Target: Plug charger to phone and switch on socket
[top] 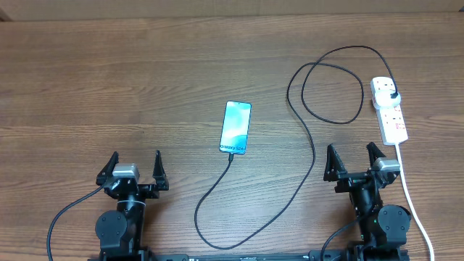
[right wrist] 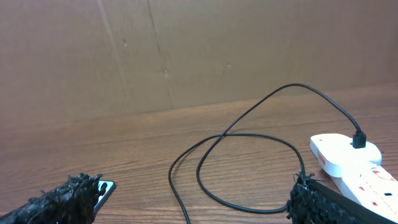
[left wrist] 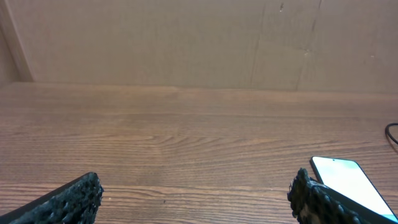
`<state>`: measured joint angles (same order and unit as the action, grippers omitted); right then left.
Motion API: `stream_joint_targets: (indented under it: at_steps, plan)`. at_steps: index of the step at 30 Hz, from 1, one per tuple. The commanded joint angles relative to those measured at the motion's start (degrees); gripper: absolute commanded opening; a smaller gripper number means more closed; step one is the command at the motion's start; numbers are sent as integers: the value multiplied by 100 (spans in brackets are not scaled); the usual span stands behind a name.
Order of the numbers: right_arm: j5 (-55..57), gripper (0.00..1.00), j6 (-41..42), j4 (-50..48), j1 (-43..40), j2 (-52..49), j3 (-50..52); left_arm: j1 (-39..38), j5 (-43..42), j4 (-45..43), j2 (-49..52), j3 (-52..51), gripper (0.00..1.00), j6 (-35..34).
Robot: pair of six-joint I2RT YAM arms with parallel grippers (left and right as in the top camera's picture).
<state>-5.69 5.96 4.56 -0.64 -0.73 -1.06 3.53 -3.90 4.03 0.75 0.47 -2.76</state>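
The phone lies flat mid-table, light-blue screen up, white text band at its near end. The thin black charger cable runs from the phone's near end, loops toward the table front, then up and round to its black plug, which sits in a white charger adapter on the far end of the white power strip at the right. My left gripper is open and empty, near the front left. My right gripper is open and empty, just in front of the strip. The phone's corner shows in the left wrist view; cable and strip show in the right wrist view.
The strip's thick white cord runs toward the front right edge past my right arm. A brown cardboard wall stands behind the wooden table.
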Motion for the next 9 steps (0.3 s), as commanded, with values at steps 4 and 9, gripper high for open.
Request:
stream_joint_targets:
  at_steps: [4,9]
  plan:
    - [52,100,-39,-13,26,57,59,59,-37,9,-55,-20,100,109]
    - [52,100,-39,-13,26,57,59,59,-37,9,-55,-20,99,109]
